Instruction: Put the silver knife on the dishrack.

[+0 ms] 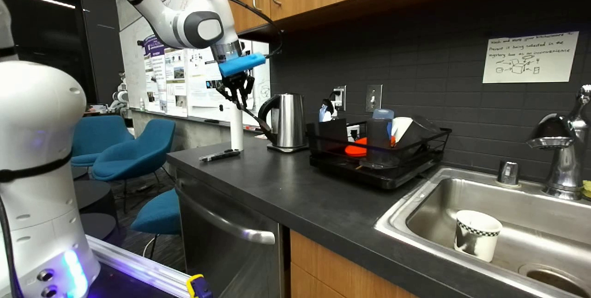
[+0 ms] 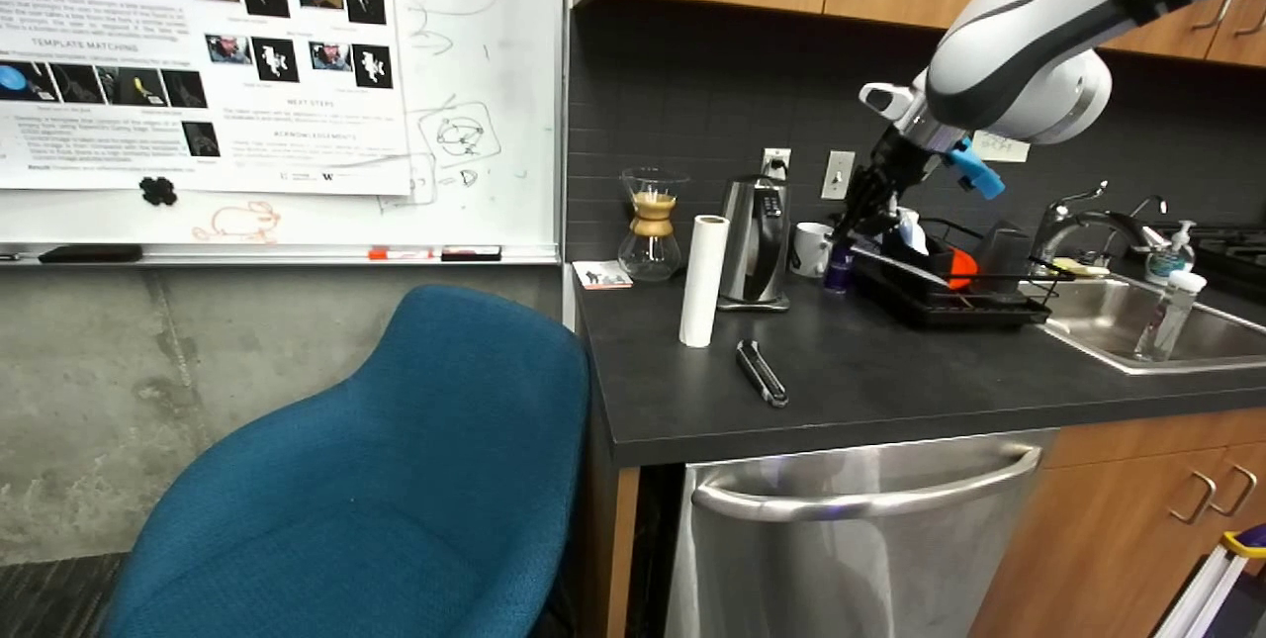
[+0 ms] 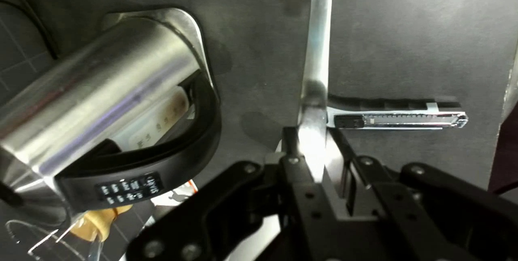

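My gripper point(image 1: 239, 103) is shut on the silver knife point(image 1: 259, 122) by one end. The knife slants down from the jaws, held above the counter; in that exterior view it passes in front of the kettle's handle. In an exterior view the gripper point(image 2: 859, 230) and knife point(image 2: 905, 267) overlap the rack's near end. In the wrist view the knife point(image 3: 318, 46) runs from the jaws point(image 3: 312, 137) to the top edge. The dishrack point(image 1: 392, 179), black wire with a low tray, also shows in an exterior view point(image 2: 974, 314) and holds dark containers and a red item.
The steel kettle point(image 1: 291, 122) stands beside the rack, also large in the wrist view point(image 3: 141, 66). A white roll point(image 1: 236, 129) stands upright near the counter's end. A box cutter point(image 2: 760, 373) lies on the counter. The sink point(image 1: 425, 196) holds a mug point(image 1: 476, 235).
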`<state>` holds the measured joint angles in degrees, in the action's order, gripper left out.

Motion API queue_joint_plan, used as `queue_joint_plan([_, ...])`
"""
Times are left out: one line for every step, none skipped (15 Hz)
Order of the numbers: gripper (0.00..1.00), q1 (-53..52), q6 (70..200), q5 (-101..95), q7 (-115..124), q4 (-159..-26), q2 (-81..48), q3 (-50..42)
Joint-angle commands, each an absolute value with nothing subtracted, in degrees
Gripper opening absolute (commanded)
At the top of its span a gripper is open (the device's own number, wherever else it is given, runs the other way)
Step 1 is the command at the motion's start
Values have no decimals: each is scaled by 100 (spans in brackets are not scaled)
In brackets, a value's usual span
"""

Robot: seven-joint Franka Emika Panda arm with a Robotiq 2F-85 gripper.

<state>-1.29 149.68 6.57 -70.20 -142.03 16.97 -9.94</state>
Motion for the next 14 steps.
queue_joint_plan([5, -319, 15099, 980, -7677, -14001, 1776, -1336])
queue_joint_plan([5, -336, 15138, 1040, -7819, -13955, 1764, -1400])
queue_joint_plan([5, -327, 15175, 1063, -7947, -13919, 1744, -1453])
queue_joint_plan([5, -337, 15196, 1130, -8107, -13889, 1732, -1519])
queue_joint_plan([5, -348, 15229, 1196, -8285, -13878, 1729, -1592])
queue_joint_plan([5, -363, 15263, 1277, -8461, -13871, 1730, -1655])
queue_joint_plan([5, -357, 15317, 1329, -8600, -13914, 1791, -1691])
queue_joint_plan([5, -372, 15385, 1433, -8782, -13928, 1805, -1757])
queue_joint_plan([5, -370, 15443, 1506, -8915, -13933, 1809, -1804])
queue_joint_plan([5, -390, 15504, 1637, -9085, -13939, 1819, -1874])
queue_joint_plan([5, -453, 15553, 1841, -9312, -13947, 1837, -1977])
queue_joint_plan([5, -488, 15598, 2011, -9491, -13946, 1842, -2046])
queue_joint_plan([5, -536, 15629, 2204, -9694, -13940, 1845, -2121])
queue_joint_plan([5, -620, 15674, 2410, -9935, -13935, 1844, -2243])
